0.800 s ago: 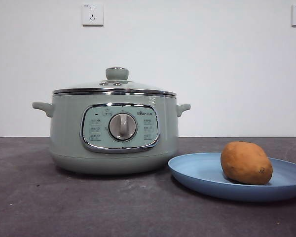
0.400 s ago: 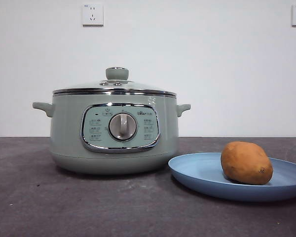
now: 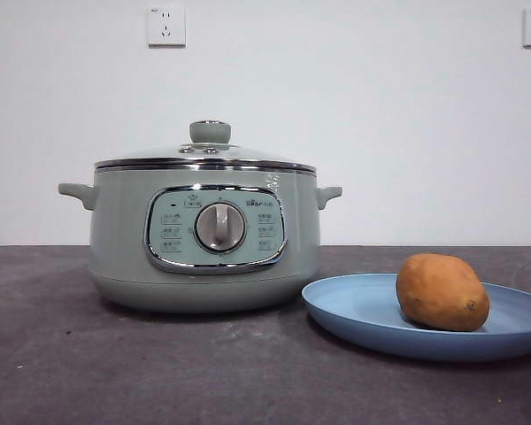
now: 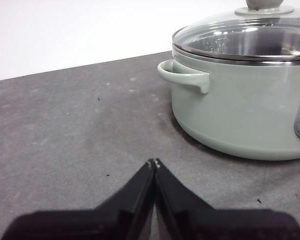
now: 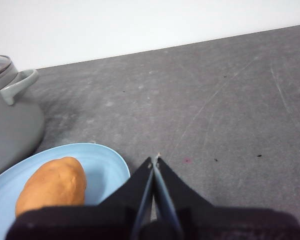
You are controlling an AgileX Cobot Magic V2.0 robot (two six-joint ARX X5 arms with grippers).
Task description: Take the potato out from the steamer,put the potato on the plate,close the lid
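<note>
The oval, mottled orange-brown potato (image 3: 442,291) lies on the shallow matte blue plate (image 3: 354,310) beside the sage-green steamer (image 3: 203,235), glass lid (image 3: 208,152) seated. Left hand (image 4: 154,162) and right hand (image 5: 154,159) are apart, each closed and empty, above the grey counter (image 3: 115,372).

My steamer (image 3: 203,239), a round sage-green pot with two side handles and a silver dial in a chrome-framed panel, stands upright on the dark table. Its glass lid (image 3: 205,156) sits closed on top, green knob up. Just beside it, my blue plate (image 3: 354,310) holds the orange-brown potato (image 3: 442,291), lying on its side.
</note>
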